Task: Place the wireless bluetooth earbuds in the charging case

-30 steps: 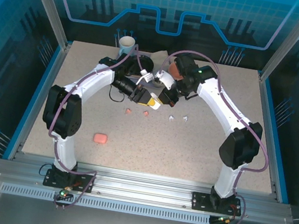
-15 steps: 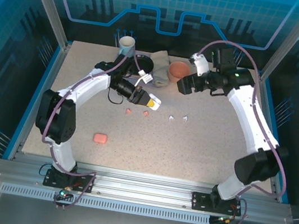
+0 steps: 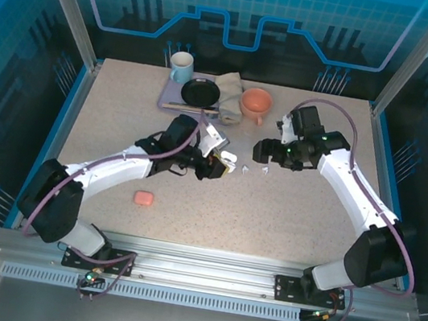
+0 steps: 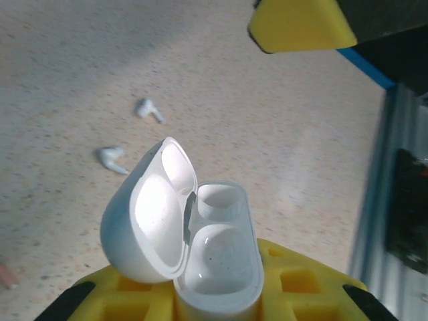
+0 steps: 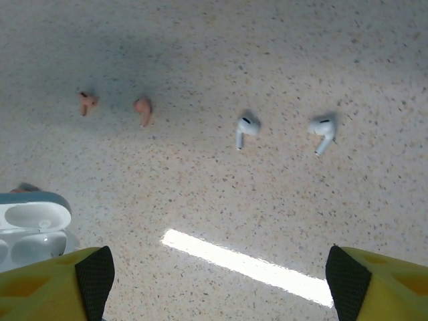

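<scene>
My left gripper (image 3: 217, 165) is shut on a white charging case (image 4: 217, 261), whose lid stands open and whose two wells are empty. The case (image 3: 229, 160) hangs just left of two white earbuds (image 3: 247, 168) (image 3: 265, 169) lying on the table. In the right wrist view the white earbuds (image 5: 245, 128) (image 5: 322, 130) lie side by side, with two salmon-pink earbuds (image 5: 85, 101) (image 5: 142, 109) to their left and the case (image 5: 30, 227) at the left edge. My right gripper (image 3: 263, 150) (image 5: 217, 281) hovers open over the white pair, holding nothing.
A closed pink case (image 3: 143, 197) lies near the front left. At the back stand a mug (image 3: 182, 64), a black pan (image 3: 200, 92) on a purple mat, a grey cloth (image 3: 229, 94) and an orange cup (image 3: 256, 100).
My left arm has swung forward and right, carrying the open case down beside the earbuds. My right gripper has drawn back from the case and come down over the white earbuds.
</scene>
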Tool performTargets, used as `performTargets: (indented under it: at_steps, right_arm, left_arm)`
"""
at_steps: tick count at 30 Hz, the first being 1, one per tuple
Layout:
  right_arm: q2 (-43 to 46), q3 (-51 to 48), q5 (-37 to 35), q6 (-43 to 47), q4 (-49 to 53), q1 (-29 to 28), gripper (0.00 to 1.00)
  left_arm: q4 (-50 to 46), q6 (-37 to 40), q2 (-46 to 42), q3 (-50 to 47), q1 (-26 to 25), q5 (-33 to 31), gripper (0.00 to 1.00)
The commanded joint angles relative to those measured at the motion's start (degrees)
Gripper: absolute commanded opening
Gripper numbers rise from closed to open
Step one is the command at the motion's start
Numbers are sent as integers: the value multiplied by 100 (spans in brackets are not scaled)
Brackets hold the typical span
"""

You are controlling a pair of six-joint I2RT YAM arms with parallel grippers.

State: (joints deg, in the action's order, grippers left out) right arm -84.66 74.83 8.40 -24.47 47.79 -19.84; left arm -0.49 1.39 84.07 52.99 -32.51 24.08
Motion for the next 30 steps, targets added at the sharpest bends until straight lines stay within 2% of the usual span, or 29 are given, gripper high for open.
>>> performTargets:
  at_steps: [1,3,9,12,15,20,30]
  right_arm:
    - [-122,-204,-272,-825,-307,-72,84]
    - [-238,-318,-347,-1242,-446,-116,83]
    - [-1088,195,-883,-2183,-140,-484,80]
    - [-1638,669,-1209,-2486,157,-723,78]
    - [-2105,1073,-1319,-2713,322,-852,75]
    - [-2795,1644,-1546,-2982,555,-925,72]
    - [-3664,2305,-1707,-3123,715,-952,66]
  left_arm:
    - [1970,-287,-199,-388,-68,-1545,0]
    - [2509,-405,-227,-641,-177,-2089,0]
    - [4596,-244,-194,-1493,-493,-2698,0]
    - [5047,-102,-185,-1687,-557,-2734,0]
    - [5533,-8,-246,-1951,-557,-2445,0]
    - [5729,162,-515,-2320,-557,-1854,0]
    - [5601,340,-1028,-2743,-561,-1751,0]
